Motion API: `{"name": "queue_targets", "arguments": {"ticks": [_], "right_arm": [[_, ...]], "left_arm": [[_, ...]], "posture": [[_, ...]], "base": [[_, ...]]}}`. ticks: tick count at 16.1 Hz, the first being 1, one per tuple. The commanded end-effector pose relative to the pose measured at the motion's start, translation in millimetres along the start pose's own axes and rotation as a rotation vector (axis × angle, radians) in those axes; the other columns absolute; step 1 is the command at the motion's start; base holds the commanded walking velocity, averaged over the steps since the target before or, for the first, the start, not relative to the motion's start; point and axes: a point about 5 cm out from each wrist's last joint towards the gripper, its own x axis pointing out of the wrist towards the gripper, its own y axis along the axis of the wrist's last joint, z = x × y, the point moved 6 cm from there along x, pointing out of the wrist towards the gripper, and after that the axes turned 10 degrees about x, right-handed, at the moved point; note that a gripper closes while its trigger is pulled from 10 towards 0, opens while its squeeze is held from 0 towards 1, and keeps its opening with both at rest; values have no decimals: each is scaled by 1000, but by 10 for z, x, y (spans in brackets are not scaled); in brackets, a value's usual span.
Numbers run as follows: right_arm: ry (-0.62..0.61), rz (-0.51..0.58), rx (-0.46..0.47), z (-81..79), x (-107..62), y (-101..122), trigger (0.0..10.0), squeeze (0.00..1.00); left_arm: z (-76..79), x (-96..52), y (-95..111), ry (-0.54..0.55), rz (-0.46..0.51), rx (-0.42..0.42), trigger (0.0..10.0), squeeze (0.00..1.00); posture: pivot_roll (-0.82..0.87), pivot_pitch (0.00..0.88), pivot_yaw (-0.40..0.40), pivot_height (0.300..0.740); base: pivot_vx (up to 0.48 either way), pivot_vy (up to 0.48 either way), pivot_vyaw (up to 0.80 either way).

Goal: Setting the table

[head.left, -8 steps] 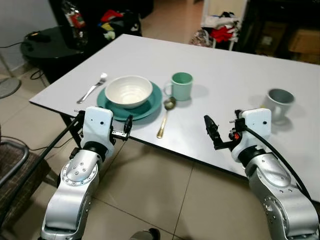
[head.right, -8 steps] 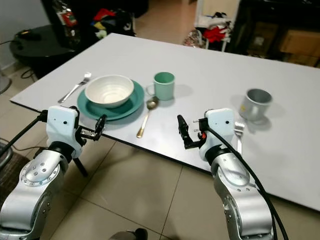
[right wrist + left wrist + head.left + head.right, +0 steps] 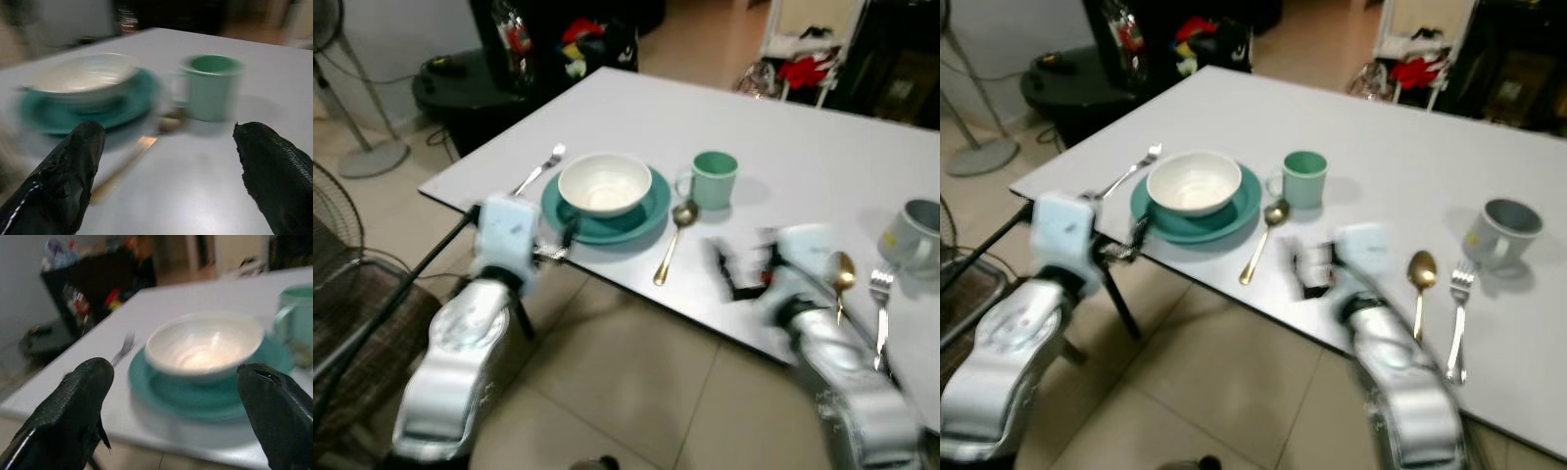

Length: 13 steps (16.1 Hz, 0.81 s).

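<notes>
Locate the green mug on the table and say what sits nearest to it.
In the head views the green mug stands upright on the white table, just right of the teal plate holding the white bowl, with a gold spoon lying in front.

Soft, even indoor light, pale sheen on the table [image 3: 783,137]. Both head views smear with motion blur, worst on the right arm [image 3: 822,343]; wrist views blur too.
</notes>
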Motion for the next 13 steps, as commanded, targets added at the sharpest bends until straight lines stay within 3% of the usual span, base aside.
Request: {"name": "queue_targets", "arguments": {"ticks": [1,4,7,10,13], "right_arm": [[12,-13,-5,12,-7,2,10000,1000],[12,-12,-14,0,-37,3,10000,1000],[9,-15,-9,32,-48,7,10000,1000],[40,-14,10,-42,4,-6,10000,1000],[14,12,21,13,2,41,10000,1000]], "left_arm": [[2,-34,13,-1,2,-5,10000,0],[-4,-13,-56,-8,-12,-19,10000,0],[-17,37,4,12,0,-32,10000,0],[-76,-37,-46,27,-14,-29,10000,0],[-79,15,-6,41,-6,-39,10000,0]], "posture": [[106,0,59,740],[62,0,72,740],[98,0,48,740],[91,0,45,740],[113,0,34,740]], "base": [[0,0,800],[0,0,800],[0,0,800],[0,290,0],[0,325,0]]}}
